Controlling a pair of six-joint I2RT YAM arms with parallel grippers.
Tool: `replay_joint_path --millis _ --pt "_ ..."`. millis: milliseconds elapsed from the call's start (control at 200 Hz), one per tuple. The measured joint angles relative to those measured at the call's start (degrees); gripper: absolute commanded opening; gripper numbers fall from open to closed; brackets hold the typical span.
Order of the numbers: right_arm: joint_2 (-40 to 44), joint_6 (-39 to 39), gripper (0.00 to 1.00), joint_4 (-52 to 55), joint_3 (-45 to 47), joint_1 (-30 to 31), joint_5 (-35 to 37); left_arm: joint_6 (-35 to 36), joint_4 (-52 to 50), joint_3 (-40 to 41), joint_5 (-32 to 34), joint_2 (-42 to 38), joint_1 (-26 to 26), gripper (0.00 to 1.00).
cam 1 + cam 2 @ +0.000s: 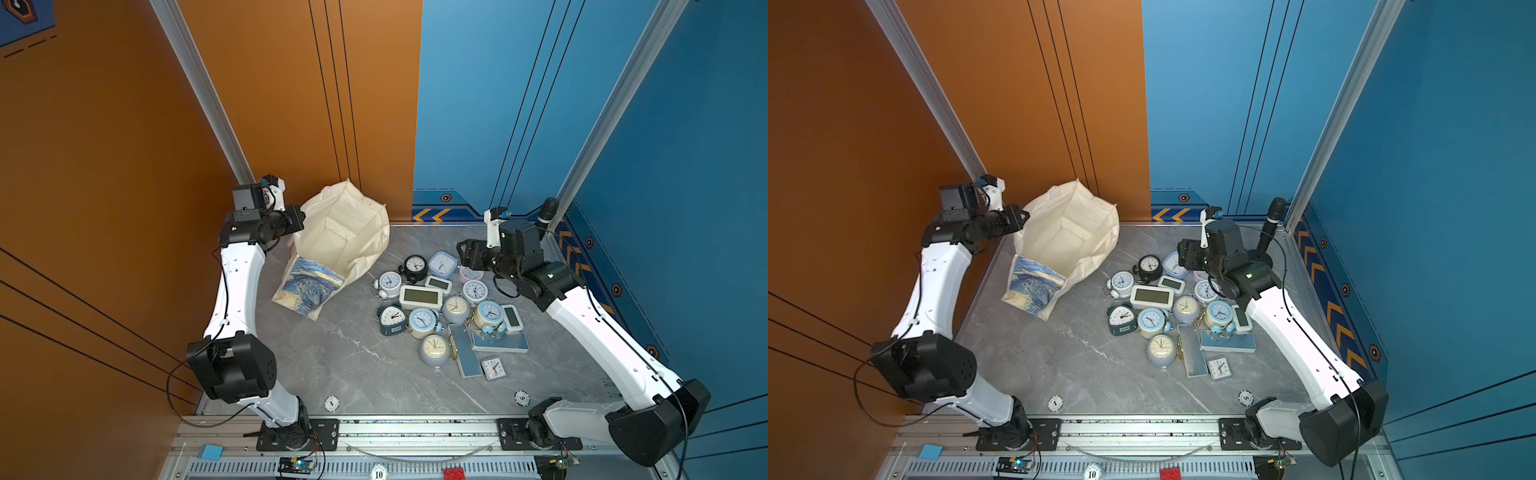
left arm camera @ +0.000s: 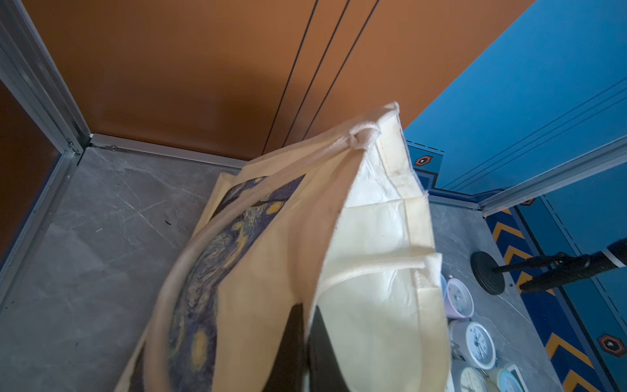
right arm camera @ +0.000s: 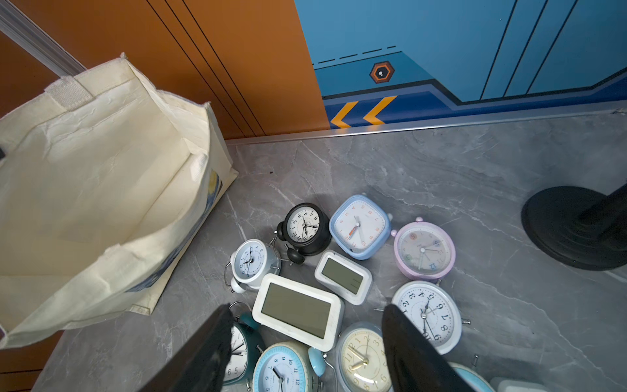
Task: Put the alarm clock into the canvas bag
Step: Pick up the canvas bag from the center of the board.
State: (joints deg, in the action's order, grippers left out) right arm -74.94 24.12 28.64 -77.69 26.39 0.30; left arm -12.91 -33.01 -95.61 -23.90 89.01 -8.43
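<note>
Grey marble-look counter [image 1: 353,365], boxed by orange and blue walls, with two arms working from its near edge. Canvas bag [image 1: 357,216] is standing at the far left corner, mouth gaping upward, starry print showing on its near face. Left gripper [image 2: 306,310] is pinching the bag's rim, one finger inside the cloth and one outside, jaws clamped together on it. My reading is that it is propping the mouth open so a clock can be dropped in. Bag interior is looking empty in both top views. Alarm clocks [image 1: 456,308] are lying in a loose heap from mid-counter toward the right edge, near the bag, none inside it. Right gripper [image 3: 305,309] is hovering above the heap's far side, jaws apart and gripping nothing. The large white digital clock [image 1: 420,297] is showing between its fingers in the right wrist view. Count: one bag; eleven dial clocks, three white digital ones, two flat blue-grey slabs [image 1: 500,343] I cannot identify. One microphone stand [image 3: 573,230] is sitting in the far right corner, and two round tokens [image 1: 331,402] are lying along the near edge.
</note>
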Motion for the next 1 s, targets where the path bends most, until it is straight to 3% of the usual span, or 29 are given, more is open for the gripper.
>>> replay_joint_path --millis 315,526,681,996 --pt "-6.45 6.14 0.68 6.36 -8.11 7.78 1.62 -5.46 4.61 17.53 6.21 -15.65 8.76 0.00" --pt "-14.60 9.07 0.66 9.81 -15.69 16.46 3.43 -11.13 8.48 24.15 10.32 -22.27 9.73 0.00" --pt "-25.31 9.40 0.66 14.49 -27.61 22.12 5.99 -14.03 10.16 26.77 11.61 -25.51 10.69 0.00" --pt "-43.21 13.60 0.74 24.00 -46.21 26.25 13.18 -19.12 16.04 33.38 13.27 -29.79 11.13 0.00"
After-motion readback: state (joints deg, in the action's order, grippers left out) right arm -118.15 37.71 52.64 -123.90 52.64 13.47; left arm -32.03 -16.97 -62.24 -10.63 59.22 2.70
